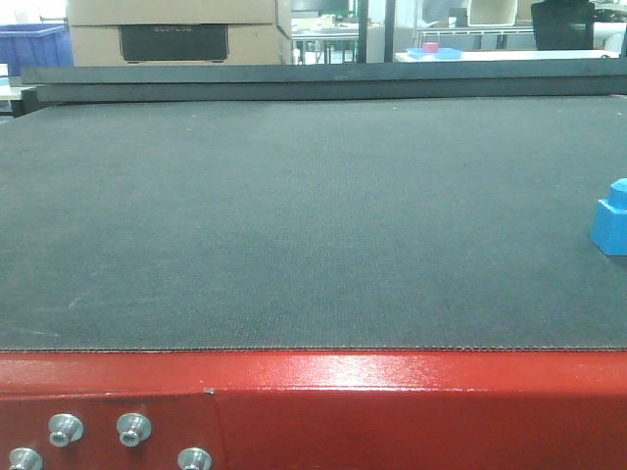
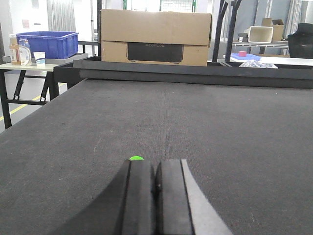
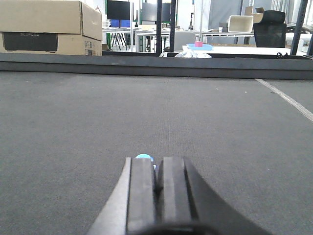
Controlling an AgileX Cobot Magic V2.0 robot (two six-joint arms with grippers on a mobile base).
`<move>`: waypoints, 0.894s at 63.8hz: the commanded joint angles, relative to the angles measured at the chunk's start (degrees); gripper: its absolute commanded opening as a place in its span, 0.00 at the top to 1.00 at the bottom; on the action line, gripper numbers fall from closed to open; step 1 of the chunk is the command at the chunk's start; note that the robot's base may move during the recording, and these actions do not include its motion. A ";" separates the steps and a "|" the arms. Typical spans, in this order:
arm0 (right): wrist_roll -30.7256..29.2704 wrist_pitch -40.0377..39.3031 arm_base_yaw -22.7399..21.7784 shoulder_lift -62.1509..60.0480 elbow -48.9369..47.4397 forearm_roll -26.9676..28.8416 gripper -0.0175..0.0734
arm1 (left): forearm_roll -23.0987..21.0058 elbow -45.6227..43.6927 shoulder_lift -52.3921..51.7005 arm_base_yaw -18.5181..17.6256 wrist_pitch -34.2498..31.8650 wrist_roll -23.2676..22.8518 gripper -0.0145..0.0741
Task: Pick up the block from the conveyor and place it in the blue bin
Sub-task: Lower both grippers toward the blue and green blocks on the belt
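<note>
Bkgd: cardboard box [image 2: 155, 36] behind, white table [image 3: 244, 50] w/ black chair [image 3: 270, 28] far right, bright workshop.

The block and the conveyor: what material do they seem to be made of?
The block looks like moulded plastic: even bright blue, smooth matte faces, crisp stepped edges. The conveyor belt appears woven fabric or rubberised cloth, dark grey with fine weave texture. Its frame seems painted metal: glossy red with highlights, silver bolts.

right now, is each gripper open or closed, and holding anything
Left gripper: closed, nothing held.
Right gripper: closed, nothing held; the blue block lies on the conveyor belt.
</note>
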 commanded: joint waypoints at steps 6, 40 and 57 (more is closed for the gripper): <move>-0.18 -1.09 -0.20 -0.20 0.00 0.03 0.99 | 0.00 -0.12 -0.32 -0.17 -0.80 -0.73 0.96; -0.18 -1.60 -0.20 -0.20 0.00 0.03 0.99 | 0.00 -0.12 -0.32 -0.18 -1.88 -0.73 0.96; -0.18 -7.12 -0.20 -0.20 -2.07 0.25 0.99 | -4.95 -2.08 -0.32 -0.18 -5.41 -0.73 0.96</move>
